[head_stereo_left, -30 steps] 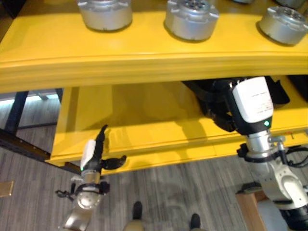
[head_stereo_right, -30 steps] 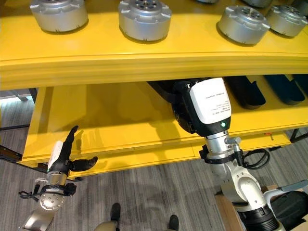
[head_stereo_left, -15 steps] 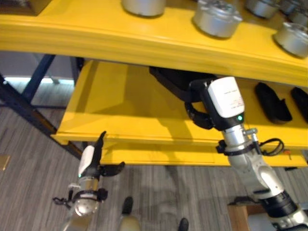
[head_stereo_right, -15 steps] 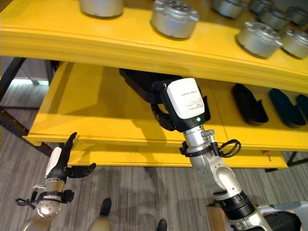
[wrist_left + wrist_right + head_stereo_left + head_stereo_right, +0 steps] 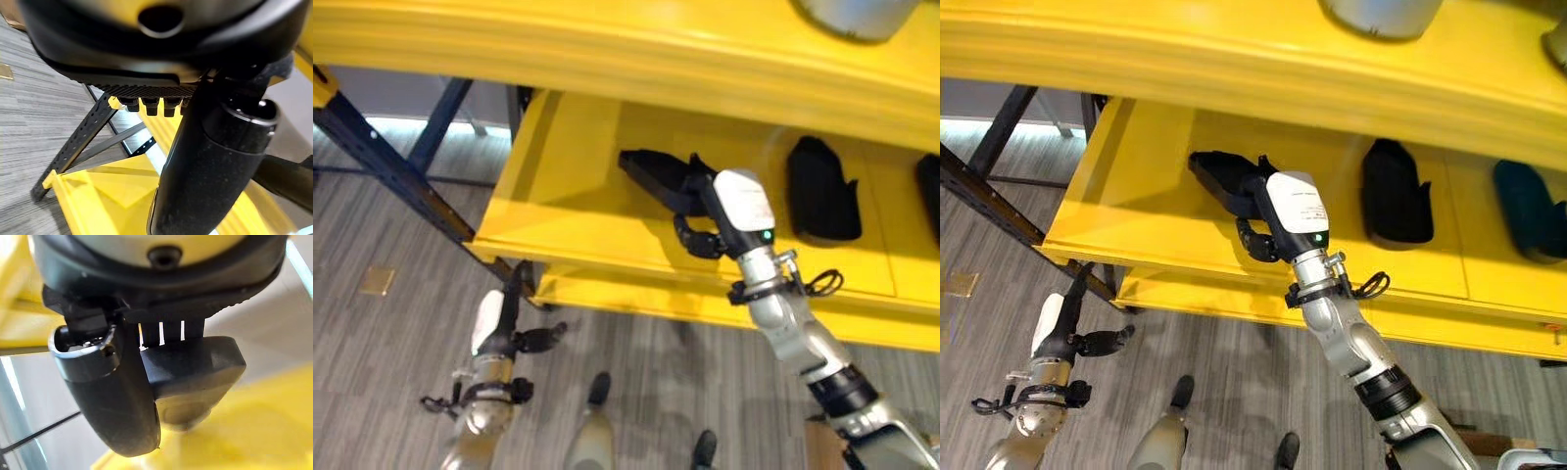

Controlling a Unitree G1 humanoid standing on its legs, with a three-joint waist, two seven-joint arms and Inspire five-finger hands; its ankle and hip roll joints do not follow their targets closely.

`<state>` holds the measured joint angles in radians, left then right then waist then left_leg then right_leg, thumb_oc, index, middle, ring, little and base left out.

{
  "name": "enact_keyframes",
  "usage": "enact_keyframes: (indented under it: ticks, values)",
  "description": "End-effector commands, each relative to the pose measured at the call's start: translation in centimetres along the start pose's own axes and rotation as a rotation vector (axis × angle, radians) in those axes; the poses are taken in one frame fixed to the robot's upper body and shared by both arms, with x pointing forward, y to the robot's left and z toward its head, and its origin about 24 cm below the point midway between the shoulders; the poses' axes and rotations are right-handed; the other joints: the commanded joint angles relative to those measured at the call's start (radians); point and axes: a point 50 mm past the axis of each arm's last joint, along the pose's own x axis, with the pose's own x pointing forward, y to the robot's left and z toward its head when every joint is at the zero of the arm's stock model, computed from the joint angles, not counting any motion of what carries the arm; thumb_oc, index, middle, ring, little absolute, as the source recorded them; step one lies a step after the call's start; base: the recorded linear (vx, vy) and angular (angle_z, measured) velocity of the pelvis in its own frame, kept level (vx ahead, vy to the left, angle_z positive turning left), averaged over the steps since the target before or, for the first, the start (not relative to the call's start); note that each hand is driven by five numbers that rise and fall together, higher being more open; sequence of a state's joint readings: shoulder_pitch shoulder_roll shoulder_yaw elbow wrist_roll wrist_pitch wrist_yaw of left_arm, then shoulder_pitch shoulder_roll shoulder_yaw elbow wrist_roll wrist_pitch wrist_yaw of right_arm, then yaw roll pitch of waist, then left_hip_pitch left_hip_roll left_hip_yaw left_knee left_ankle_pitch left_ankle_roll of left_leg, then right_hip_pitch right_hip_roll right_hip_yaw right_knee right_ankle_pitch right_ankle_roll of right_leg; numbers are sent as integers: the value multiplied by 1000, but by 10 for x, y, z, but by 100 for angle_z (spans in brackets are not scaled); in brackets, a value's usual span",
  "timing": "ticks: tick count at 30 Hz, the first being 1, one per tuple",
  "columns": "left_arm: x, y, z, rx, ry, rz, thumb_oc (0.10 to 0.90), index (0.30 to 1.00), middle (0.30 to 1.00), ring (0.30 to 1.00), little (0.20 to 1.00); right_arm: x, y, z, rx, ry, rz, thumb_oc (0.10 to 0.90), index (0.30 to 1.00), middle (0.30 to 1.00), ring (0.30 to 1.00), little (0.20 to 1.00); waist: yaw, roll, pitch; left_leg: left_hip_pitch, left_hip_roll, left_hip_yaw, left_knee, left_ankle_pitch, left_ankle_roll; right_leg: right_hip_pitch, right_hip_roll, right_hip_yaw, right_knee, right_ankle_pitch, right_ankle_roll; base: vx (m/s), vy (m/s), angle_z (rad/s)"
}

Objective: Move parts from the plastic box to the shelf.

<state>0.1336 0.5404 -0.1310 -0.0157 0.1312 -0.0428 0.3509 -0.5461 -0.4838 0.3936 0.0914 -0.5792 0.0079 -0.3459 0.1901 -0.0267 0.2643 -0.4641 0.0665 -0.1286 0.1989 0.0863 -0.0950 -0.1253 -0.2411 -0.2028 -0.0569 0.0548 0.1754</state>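
Right hand [image 5: 1273, 211] now reaches deeper onto the lower shelf [image 5: 1136, 211], clamped on the black part [image 5: 1219, 178] and setting it at the shelf's 9 o'clock end. Placement looks nearly done. Left hand [image 5: 1062, 328] hangs low, fingers straight, empty.

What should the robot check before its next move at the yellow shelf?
1. Is the black part resting on the lower shelf? Not yet, it is held above the yellow board.
2. Is the right robot hand still on that part? Ok, its fingers curl at the part's near end.
3. Has the grip let go? Not yet, the fingers are still closed on the part.
4. Is the left robot hand out of the way? Ok, it hangs open below the shelf edge, holding nothing.
5. Is there space beside the part? Ok, the next black part sits apart from it, to the right.
6. Is the plastic box reachable? Cannot tell.
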Motion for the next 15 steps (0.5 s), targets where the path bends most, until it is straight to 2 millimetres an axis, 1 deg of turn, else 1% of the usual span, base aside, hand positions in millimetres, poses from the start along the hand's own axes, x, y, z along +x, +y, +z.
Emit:
enact_keyframes:
  ticks: [1,2,3,4,5,7,9,11,15]
  values:
    - [15,28,36,-13,-206,105,900,1000,1000,1000,1000,28,-47,27,58,-134,-258,400,300,300,300,300,-20,-16,-24,31,-41,66,131,-172,79,-1,-32,56,153,-78,-33,-150,132,-5]
    - [16,28,39,-3,-223,100,900,1000,1000,1000,1000,32,-44,20,21,-99,-233,400,300,300,300,300,-24,12,3,11,-42,75,171,-187,82,-46,-34,74,207,-96,-35,-64,78,-7]
    - [16,28,39,-4,-223,101,900,1000,1000,1000,1000,32,-44,20,20,-100,-233,400,300,300,300,300,-22,13,3,7,-41,76,177,-190,82,-51,-33,77,214,-99,-35,-80,106,-9]
    - [18,27,39,1,-227,99,900,1000,1000,1000,1000,37,-43,18,10,-90,-225,400,300,300,300,300,-26,24,17,-2,-41,82,197,-197,84,-73,-35,90,235,-104,-36,-38,48,-8]
    - [18,26,40,0,-230,96,900,1000,1000,1000,1000,39,-41,16,11,-71,-216,400,300,300,300,300,-28,29,24,-8,-40,84,204,-201,85,-83,-35,97,244,-107,-36,-36,46,-17]
    - [18,25,40,-3,-231,93,900,1000,1000,1000,1000,41,-40,12,17,-48,-216,400,300,300,300,300,-29,34,29,-13,-39,88,209,-203,85,-92,-35,102,249,-107,-37,-29,36,-12]
    - [19,24,41,-7,-235,89,900,1000,1000,1000,1000,49,-39,5,25,0,-222,400,300,300,300,300,-35,43,44,-24,-39,99,218,-208,88,-111,-31,117,253,-104,-39,-51,51,-7]
    - [21,25,42,-2,-240,91,900,1000,1000,1000,1000,52,-38,3,31,20,-222,400,300,300,300,300,-40,48,51,-29,-42,104,216,-208,89,-119,-32,122,249,-100,-38,-35,29,-5]
    - [21,25,43,-1,-244,101,900,1000,1000,1000,1000,53,-35,-1,43,55,-225,400,300,300,300,300,-44,52,57,-34,-42,109,217,-208,92,-129,-34,127,252,-95,-37,0,0,0]
